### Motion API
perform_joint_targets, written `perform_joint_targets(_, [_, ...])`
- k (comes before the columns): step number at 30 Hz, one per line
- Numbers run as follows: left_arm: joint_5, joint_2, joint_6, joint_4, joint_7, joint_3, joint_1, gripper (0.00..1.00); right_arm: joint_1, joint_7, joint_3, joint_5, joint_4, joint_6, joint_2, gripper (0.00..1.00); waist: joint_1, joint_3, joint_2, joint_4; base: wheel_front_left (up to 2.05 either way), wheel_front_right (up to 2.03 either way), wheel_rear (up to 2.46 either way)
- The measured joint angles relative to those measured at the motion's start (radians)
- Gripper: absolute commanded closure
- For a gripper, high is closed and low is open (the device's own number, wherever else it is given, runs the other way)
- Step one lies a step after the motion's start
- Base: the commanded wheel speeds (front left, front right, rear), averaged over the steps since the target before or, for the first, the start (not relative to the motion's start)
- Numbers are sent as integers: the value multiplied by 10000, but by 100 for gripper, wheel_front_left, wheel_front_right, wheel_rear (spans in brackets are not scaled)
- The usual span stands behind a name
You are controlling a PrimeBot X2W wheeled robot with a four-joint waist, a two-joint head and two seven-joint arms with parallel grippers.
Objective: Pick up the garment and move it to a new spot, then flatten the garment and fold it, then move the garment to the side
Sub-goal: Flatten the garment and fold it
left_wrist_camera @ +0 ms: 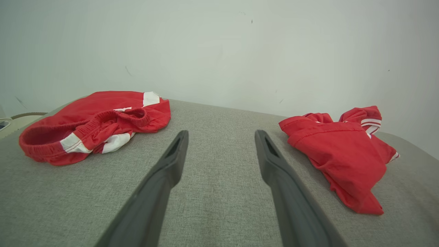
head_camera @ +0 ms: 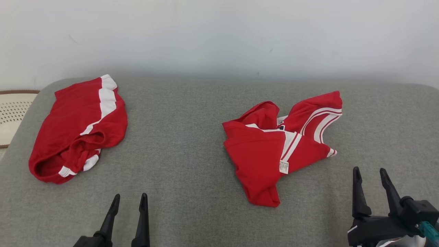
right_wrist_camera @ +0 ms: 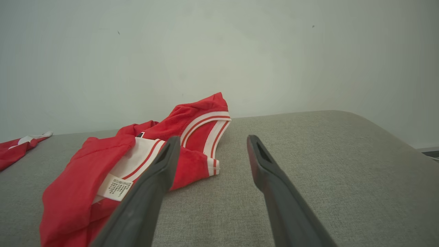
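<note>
1. Head view: a crumpled red jersey (head_camera: 264,151) is lying centre-right on the grey cushion (head_camera: 192,113); red shorts (head_camera: 75,127) are lying far left.
2. The left gripper (head_camera: 130,195) and the right gripper (head_camera: 369,169) are hovering with jaws apart, holding nothing.
3. Pinching a raised fold is looking safest for lifting it.

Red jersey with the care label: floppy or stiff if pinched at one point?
Likely floppy: the red jersey lies crumpled in soft folds, so it should drape when lifted. Probably light: fabric looks thin. Pushed, it may bunch on the grey surface rather than slide.
</note>
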Motion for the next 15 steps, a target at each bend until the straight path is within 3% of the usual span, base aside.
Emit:
perform_joint_targets(6, [196, 4, -203, 176, 0, -173, -244, 0, 273, 242, -15, -173, -422, 0, 307, 0, 0, 113, 0, -209, 0, 0, 0])
perform_joint_targets(15, [727, 0, -1005, 1615, 54, -1578, -2431, 0, -5, 272, 232, -180, -433, 0, 573, 0, 1, 468, 0, -1132, 0, 0, 0])
